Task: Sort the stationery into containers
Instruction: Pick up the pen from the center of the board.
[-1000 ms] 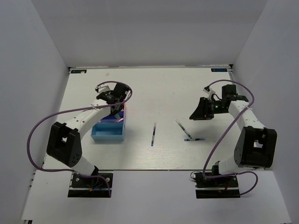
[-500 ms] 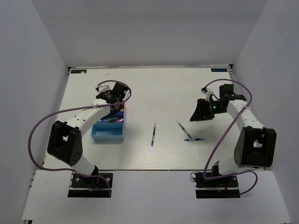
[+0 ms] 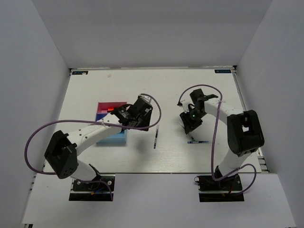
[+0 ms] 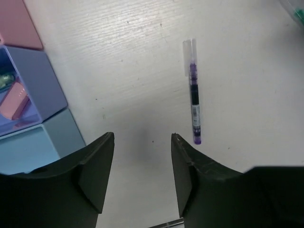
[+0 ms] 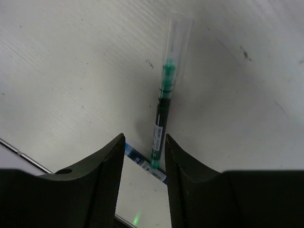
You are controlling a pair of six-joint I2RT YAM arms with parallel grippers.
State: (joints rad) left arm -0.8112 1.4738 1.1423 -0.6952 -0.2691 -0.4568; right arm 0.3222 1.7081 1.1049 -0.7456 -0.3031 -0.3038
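Showing the top external view: three shallow rectangular trays stand edge to edge on the white bench (image 3: 209, 95), the magenta-pink plastic tray (image 3: 114, 104) farthest, the dark blue plastic tray (image 3: 104, 116) in the middle and the light blue plastic tray (image 3: 116, 139) nearest. The left gripper (image 3: 141, 114) hangs between the trays and a thin purple-inked pen (image 3: 156, 137) with a clear cap. The right gripper (image 3: 190, 124) sits low, just beyond a thin blue-labelled pen (image 3: 199, 141).

Left wrist view: the left gripper (image 4: 142, 137) has its jaws apart over bare bench, holding nothing. The purple-inked pen (image 4: 194, 102) lies apart to the right. A pale pink highlighter (image 4: 14, 99) lies in the dark blue plastic tray (image 4: 38, 80).

Right wrist view: the right gripper (image 5: 145, 142) has its jaws apart. The lower end of a thin green-inked pen (image 5: 164, 95) with a clear cap lies in the gap, close to one finger. Contact cannot be told. That end meets the blue-labelled pen (image 5: 147, 166).
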